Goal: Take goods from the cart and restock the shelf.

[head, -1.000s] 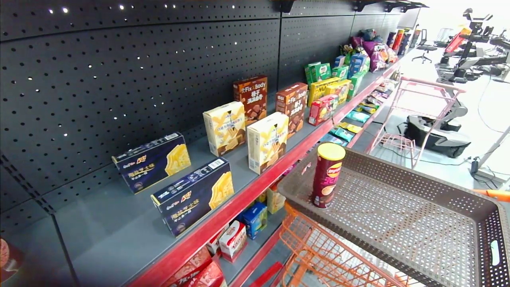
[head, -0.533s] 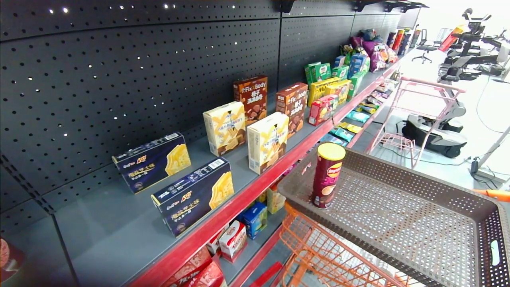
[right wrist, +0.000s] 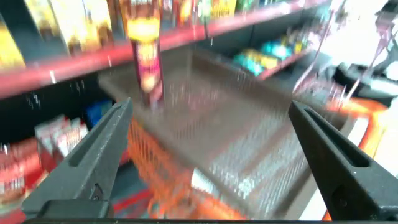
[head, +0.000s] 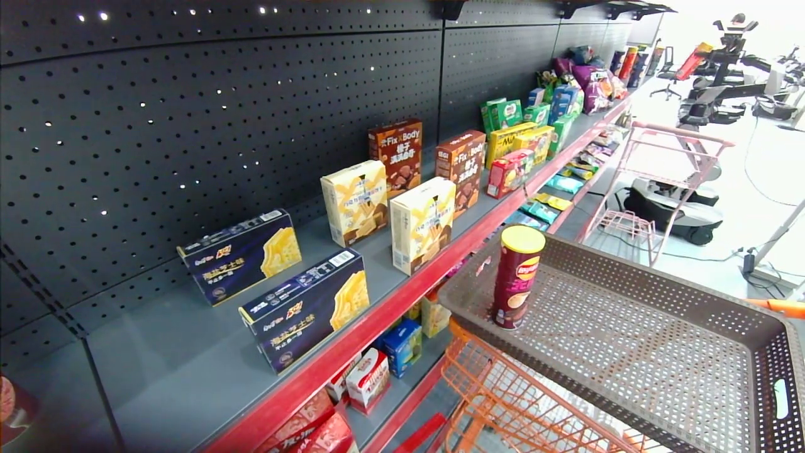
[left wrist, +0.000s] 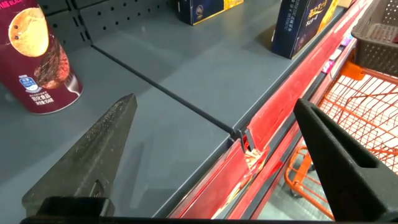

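Observation:
A red chips can (head: 517,277) with a yellow lid stands upright in the near-left corner of the brown perforated basket (head: 635,352) on top of the orange cart (head: 503,390). Beside it runs the grey shelf (head: 188,352) with a red front edge. My left gripper (left wrist: 214,155) hangs open and empty over the shelf board (left wrist: 174,118), close to a maroon can (left wrist: 37,62) standing there. My right gripper (right wrist: 211,162) is open and empty, facing the basket (right wrist: 249,124) and the chips can (right wrist: 148,56) from some distance.
On the shelf stand two dark blue boxes (head: 305,308), two yellow boxes (head: 421,223), brown boxes (head: 462,167) and more goods farther along. Lower shelves hold packets (head: 368,377). A pink cart (head: 660,170) stands beyond the basket. Bare shelf board lies left of the blue boxes.
The chips can, basket and shelf goods stay where they were. Only a far-off machine in the room behind has shifted left.

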`<state>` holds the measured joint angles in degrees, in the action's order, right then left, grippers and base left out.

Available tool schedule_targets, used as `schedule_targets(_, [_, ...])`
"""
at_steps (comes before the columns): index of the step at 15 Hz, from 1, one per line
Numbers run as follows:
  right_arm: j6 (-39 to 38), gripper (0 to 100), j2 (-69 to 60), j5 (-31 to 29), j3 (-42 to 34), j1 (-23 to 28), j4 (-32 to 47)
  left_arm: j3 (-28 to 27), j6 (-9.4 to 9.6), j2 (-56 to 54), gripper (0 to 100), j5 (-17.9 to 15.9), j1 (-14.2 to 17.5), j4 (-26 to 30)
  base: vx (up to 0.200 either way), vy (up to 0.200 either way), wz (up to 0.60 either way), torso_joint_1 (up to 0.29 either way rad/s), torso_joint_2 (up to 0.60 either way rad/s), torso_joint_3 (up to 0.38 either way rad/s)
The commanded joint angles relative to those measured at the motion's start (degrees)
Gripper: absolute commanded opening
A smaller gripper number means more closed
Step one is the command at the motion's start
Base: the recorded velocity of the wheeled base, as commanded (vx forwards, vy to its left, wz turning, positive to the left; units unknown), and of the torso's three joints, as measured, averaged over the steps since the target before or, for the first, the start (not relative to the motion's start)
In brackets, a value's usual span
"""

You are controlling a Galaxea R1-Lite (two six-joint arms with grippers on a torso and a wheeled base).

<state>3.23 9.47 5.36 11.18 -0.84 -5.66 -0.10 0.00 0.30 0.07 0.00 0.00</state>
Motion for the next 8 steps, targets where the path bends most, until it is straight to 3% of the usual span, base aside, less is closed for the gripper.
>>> schedule_targets(1, [0.72, 100, 21.90, 0.44, 8.60, -1.80, -7.09, 0.01, 0.09, 0.05, 100, 0.01, 0.00, 0.00, 0.000, 0.000, 0.00, 0.000, 0.00, 0.000])
schedule_targets(4, [0.72, 100, 24.81, -4.84, 7.81, 1.10, -6.21, 0.01, 0.09, 0.05, 100, 0.01, 0.00, 0.00, 0.000, 0.000, 0.00, 0.000, 0.00, 0.000])
schedule_targets(8, [0.11, 100, 37.64, -5.98, 11.41, 2.42, -7.88, 0.01, 0.09, 0.05, 100, 0.01, 0.00, 0.00, 0.000, 0.000, 0.00, 0.000, 0.00, 0.000])
